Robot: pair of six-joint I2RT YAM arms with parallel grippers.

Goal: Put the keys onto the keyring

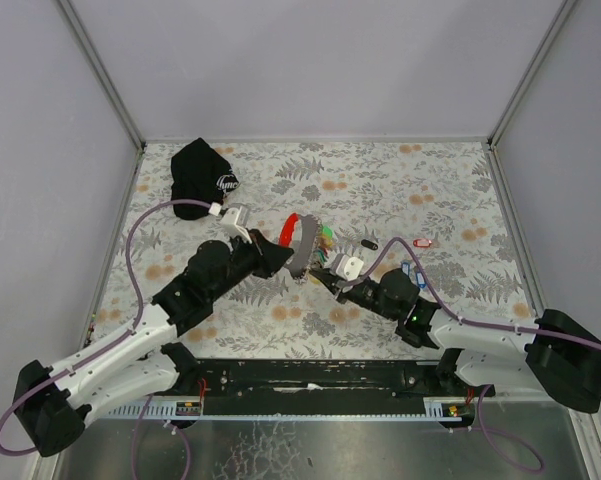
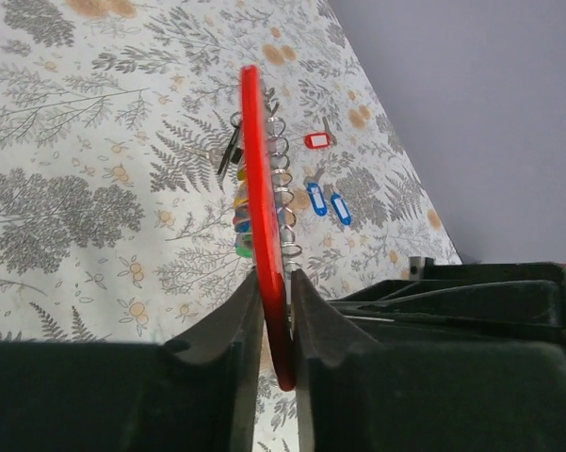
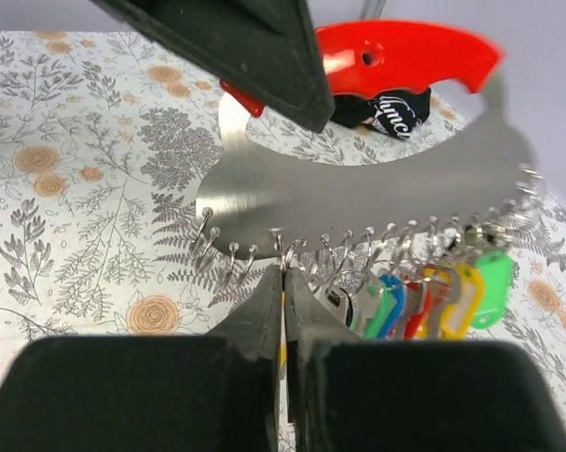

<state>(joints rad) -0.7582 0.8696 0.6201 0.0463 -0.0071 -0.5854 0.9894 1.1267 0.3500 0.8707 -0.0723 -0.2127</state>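
- The keyring (image 3: pixel 358 193) (a steel plate with a red handle and a row of small rings) is held on edge above the table (image 1: pixel 380 180) by the left gripper (image 2: pixel 273 282), which is clamped narrowly on the red handle
- Several hung keys (image 3: pixel 461 297) are crowded at one end of the row; their count cannot be told
- The right gripper (image 3: pixel 284 282) is pressed shut just under the rings
- Four loose keys are seen on the cloth: two blue tags (image 2: pixel 317 199), one red tag (image 2: pixel 316 140), one black key (image 2: pixel 231 151)
- One black cap (image 1: pixel 202 170) is set well behind

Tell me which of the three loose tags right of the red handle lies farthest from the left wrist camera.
The red tag, lying alone; the two blue tags lie side by side, nearer.
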